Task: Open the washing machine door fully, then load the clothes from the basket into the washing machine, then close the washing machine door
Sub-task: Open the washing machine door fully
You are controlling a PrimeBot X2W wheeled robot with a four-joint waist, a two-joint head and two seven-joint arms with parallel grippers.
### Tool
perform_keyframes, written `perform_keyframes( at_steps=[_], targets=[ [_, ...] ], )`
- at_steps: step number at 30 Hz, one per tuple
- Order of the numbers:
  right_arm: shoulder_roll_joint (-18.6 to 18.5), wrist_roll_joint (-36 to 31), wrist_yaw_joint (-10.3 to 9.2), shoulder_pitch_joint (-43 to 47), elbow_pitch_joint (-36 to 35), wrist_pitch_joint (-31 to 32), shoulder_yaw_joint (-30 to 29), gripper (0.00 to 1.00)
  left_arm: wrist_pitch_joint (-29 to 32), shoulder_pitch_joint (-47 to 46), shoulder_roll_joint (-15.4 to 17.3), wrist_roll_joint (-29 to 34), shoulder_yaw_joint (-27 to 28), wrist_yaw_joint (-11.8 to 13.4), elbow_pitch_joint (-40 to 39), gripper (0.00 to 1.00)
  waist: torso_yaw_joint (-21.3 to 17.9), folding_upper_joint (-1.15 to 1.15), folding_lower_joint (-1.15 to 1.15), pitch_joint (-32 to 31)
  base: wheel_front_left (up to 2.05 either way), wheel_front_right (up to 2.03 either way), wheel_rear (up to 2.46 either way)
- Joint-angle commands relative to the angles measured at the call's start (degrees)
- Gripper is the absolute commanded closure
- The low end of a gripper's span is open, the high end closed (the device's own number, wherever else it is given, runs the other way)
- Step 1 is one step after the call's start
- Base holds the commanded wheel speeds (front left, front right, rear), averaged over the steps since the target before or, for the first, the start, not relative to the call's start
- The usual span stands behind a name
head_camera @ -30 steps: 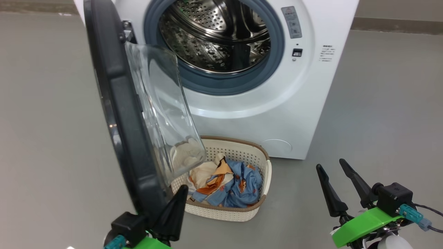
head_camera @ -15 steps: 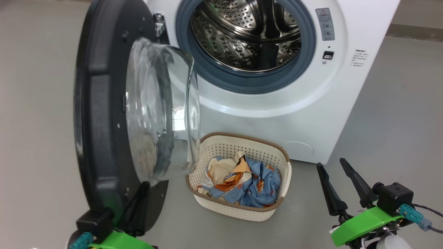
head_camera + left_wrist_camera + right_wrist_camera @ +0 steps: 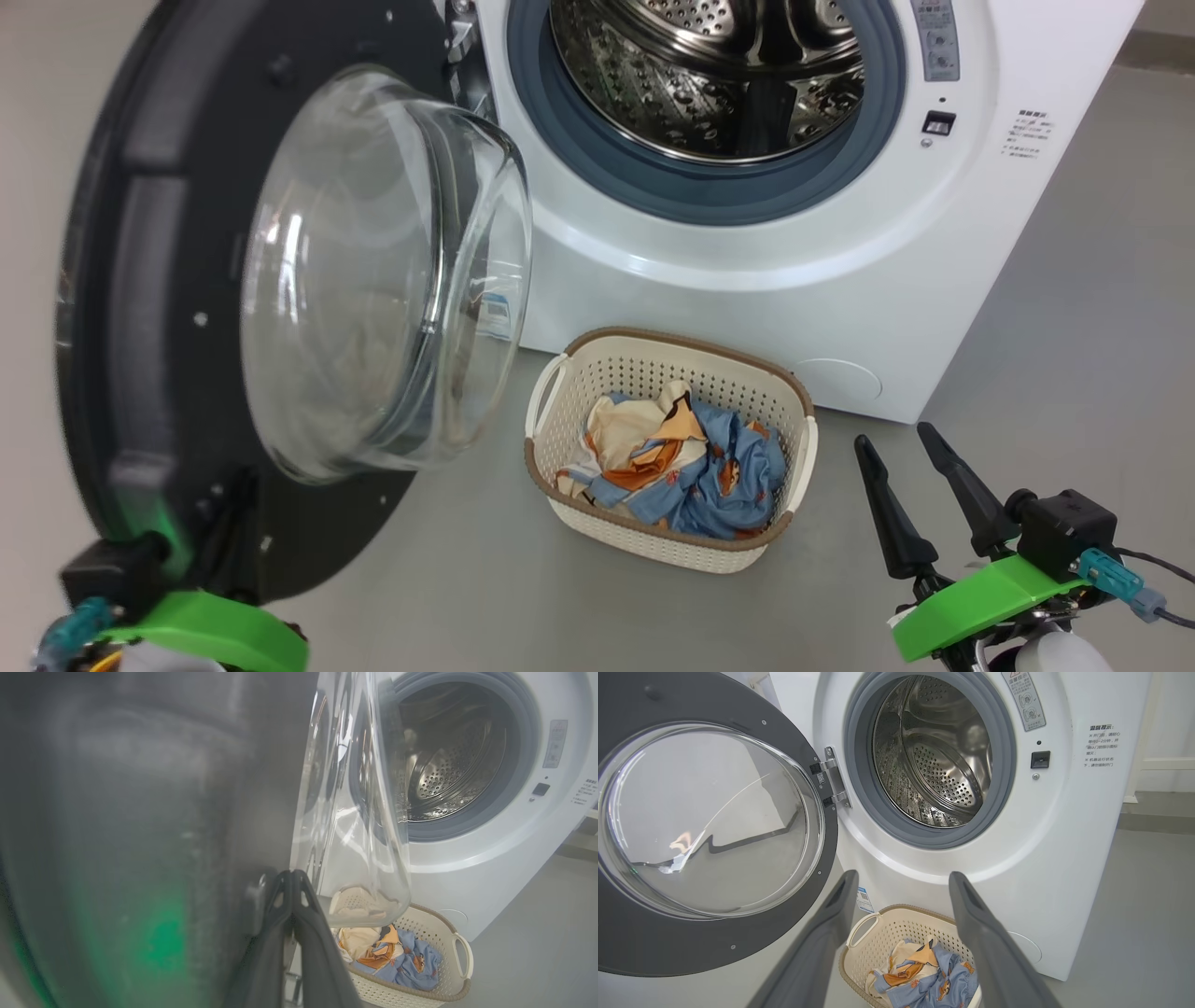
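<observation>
Door (image 3: 140, 280) swung wider than a second ago; left end effector (image 3: 292, 879) closed, tips on its inner face. Right end effector (image 3: 892, 435) wide open, empty, over grey floor (image 3: 1074, 327); clothes (image 3: 709, 467) in basket (image 3: 672, 334) before washer (image 3: 747, 308).

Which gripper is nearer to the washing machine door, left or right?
Left. The left gripper, shut, is right at the lower edge of the washing machine door. The right gripper, open, hangs beyond the basket, well apart from the door.

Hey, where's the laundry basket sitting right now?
In the head view, the basket sits on the floor at lower centre, in front of the washing machine, just right of the open door, clothes inside.
</observation>
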Motion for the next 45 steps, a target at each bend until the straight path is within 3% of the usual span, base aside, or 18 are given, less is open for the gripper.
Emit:
perform_keyframes(
  at_steps=[1, 15, 28, 35, 45],
  targets=[
    [-0.07, -0.69, 0.09, -1.86, -1.56, -0.69, 1.06, 0.00, -0.06, -3.77, 2.94, -1.35, 4.42, 0.98, -0.14, 1.00, 0.40, 0.00, 0.00, 0.99, 0.00, 0.00, 0.00],
    [-0.18, -1.07, 0.09, -4.87, -2.00, -0.69, 0.52, 0.00, -0.37, -11.20, 8.85, -4.50, 10.14, -0.30, 10.31, 1.00, 0.90, 0.00, 0.00, 5.83, 0.00, 0.00, 0.00],
    [-0.22, -1.48, 0.09, -6.83, -1.91, -0.69, 0.09, 0.00, 0.68, -21.59, 14.92, -3.12, 9.39, -3.03, 22.76, 1.00, 1.62, 0.00, 0.00, 8.64, 0.00, 0.00, 0.00],
    [-0.03, -1.50, 0.09, -7.55, -1.67, -0.69, 0.32, 0.00, 0.03, -27.63, 16.54, -1.56, 7.30, -5.24, 31.64, 1.00, 1.36, 0.00, 0.00, 9.22, 0.00, 0.00, 0.00],
    [0.20, -0.95, 0.09, -7.45, -1.34, -0.69, 0.18, 0.00, -1.56, -31.25, 17.01, -0.46, 5.82, -6.19, 37.89, 1.00, 0.78, 0.00, 0.00, 8.94, 0.00, 0.00, 0.00]
  ],
)
